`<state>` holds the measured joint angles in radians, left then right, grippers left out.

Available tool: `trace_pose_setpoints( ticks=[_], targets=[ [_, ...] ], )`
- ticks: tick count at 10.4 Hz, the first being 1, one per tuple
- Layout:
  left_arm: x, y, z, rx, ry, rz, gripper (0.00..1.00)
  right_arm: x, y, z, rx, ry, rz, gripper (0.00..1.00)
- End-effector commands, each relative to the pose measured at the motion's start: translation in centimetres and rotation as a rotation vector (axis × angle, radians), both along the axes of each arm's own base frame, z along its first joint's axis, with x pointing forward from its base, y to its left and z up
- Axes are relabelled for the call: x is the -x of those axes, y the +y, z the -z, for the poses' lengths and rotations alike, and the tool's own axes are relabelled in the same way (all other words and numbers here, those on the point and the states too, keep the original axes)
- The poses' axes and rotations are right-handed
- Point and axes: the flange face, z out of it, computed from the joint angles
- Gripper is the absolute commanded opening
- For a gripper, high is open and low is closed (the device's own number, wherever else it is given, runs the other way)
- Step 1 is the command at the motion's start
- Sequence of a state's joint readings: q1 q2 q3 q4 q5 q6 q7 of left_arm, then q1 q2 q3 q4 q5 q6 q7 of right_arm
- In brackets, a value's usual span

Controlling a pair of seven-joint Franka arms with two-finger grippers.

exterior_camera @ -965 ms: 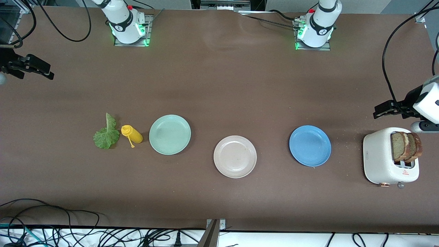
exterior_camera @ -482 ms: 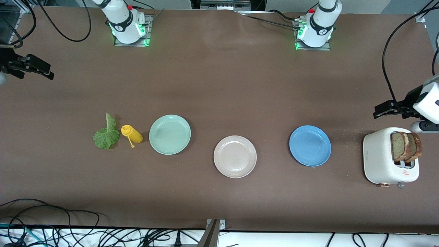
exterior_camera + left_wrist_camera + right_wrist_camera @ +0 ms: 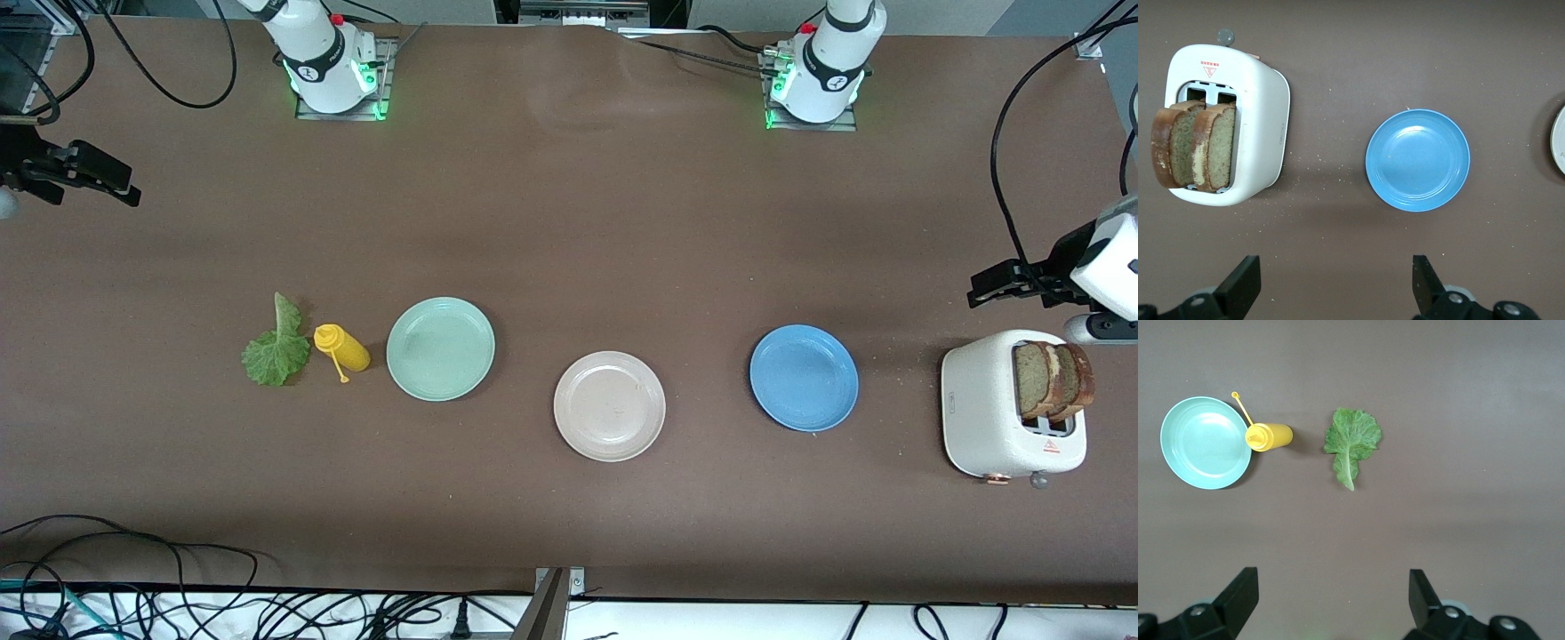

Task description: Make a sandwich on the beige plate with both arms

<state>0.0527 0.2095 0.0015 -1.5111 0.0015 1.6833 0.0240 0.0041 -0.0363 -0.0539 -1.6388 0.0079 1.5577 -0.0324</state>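
A brown table (image 3: 569, 222) filled nearly the whole front view. On it, in a loose row across the middle of the frame, lay a lettuce leaf (image 3: 276, 348) at centre left, a yellow bottle (image 3: 342, 348) on its side just beside it, then a mint-green plate (image 3: 440, 348), the beige plate (image 3: 609, 406) slightly lower at centre, a blue plate (image 3: 804, 378), and a white toaster (image 3: 987, 404) at lower right.
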Motion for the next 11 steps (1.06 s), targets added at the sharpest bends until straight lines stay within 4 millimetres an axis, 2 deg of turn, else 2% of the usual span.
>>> trace_pose_setpoints(
  ticks=[1,4,6,7,9,11],
  targets=[
    [0.2,0.1,-0.1,-0.018,0.007,-0.004,1.0,0.5,0.3,-0.3,-0.021,0.0,-0.011,1.0],
    [0.1,0.5,-0.2,-0.024,0.003,0.005,1.0,0.5,0.2,-0.3,-0.021,0.0,-0.009,1.0],
    [0.1,3.6,-0.4,-0.026,-0.006,-0.017,1.0,0.5,0.2,-0.3,-0.021,0.0,-0.009,1.0],
    [-0.1,4.8,0.1,-0.021,0.002,0.044,1.0,0.5,0.2,-0.3,-0.021,0.0,-0.009,1.0],
    [-1.2,9.0,1.9,-0.015,0.001,0.081,1.0,0.5,0.2,-0.3,-0.021,0.0,-0.009,1.0],
    [-3.3,11.1,4.3,-0.025,-0.033,0.117,1.0,0.5,0.2,-0.3,-0.022,0.0,-0.009,1.0]
  ],
)
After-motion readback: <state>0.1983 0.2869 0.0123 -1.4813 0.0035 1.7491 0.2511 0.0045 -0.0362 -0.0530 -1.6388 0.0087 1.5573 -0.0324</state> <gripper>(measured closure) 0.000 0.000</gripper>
